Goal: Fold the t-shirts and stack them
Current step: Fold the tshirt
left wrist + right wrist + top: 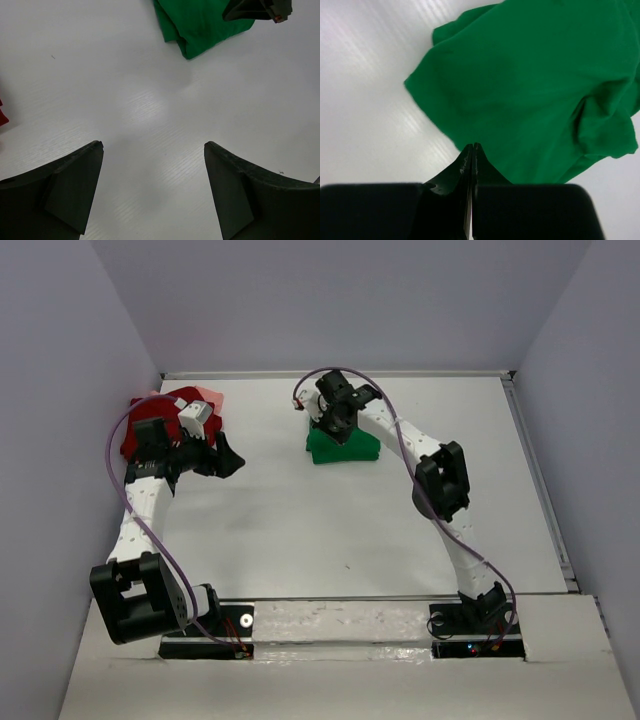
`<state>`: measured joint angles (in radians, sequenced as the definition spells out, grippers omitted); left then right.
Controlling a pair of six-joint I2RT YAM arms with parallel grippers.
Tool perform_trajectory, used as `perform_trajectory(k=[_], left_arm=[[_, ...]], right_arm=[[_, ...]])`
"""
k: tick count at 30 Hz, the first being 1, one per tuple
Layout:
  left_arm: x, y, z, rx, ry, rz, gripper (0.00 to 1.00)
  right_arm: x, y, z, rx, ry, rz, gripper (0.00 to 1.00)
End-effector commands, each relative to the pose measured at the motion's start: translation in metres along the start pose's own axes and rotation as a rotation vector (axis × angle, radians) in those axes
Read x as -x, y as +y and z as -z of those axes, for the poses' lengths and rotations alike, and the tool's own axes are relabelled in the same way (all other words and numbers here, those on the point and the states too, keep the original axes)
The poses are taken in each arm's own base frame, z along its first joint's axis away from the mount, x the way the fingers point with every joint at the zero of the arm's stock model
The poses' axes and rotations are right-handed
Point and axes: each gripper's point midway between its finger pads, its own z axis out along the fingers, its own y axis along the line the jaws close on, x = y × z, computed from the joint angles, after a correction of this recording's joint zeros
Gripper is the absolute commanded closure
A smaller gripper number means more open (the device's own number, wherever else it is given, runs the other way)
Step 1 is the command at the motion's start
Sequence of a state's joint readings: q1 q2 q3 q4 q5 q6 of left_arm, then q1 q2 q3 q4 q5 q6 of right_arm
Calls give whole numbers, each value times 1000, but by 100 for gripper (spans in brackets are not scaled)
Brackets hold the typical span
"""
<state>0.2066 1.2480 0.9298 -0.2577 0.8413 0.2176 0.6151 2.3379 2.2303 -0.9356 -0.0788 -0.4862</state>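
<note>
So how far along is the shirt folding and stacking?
Done: the bright green cloth t-shirt looks bundled at centre. In hand: the right pincer, shut, sits at its edge; the left pincer hangs open. Left: the dark red cloth shirt and pale pink shirt lie heaped far left, apart from it.

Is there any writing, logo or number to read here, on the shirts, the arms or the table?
None: no readable text in any view.
green t-shirt: plain, no print or label showing.
dark red t-shirt and pink t-shirt: plain where visible.
robot arms and table: no legible marking.
</note>
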Motion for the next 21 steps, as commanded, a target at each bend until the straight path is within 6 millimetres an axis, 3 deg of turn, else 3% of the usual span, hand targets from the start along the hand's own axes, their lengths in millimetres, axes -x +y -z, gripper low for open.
perform_trajectory(k=[1,6,12,16,17,18,20,21], left_arm=[[17,-6,4,-15,-48,-44,9],[16,-4,6,1,-53,-53,8],[14,-2,4,3,-47,-49,8],[12,0,3,4,-41,-42,8],[12,-1,3,3,-41,-44,8],[12,0,3,4,-41,-42,8],[12,0,2,4,-40,-41,8],[12,0,2,2,-40,-41,8]], right_arm=[[14,-31,-16,-159,-9,2,100],[27,-44,-24,-214,-53,13,100],[16,-38,-55,-187,-33,11,100],[-18,-9,-74,-71,47,-12,100],[-18,-9,-74,-70,48,-12,100],[-33,8,-82,-2,72,-18,100],[-39,18,-74,40,76,-24,100],[-53,30,-77,79,101,-29,100]])
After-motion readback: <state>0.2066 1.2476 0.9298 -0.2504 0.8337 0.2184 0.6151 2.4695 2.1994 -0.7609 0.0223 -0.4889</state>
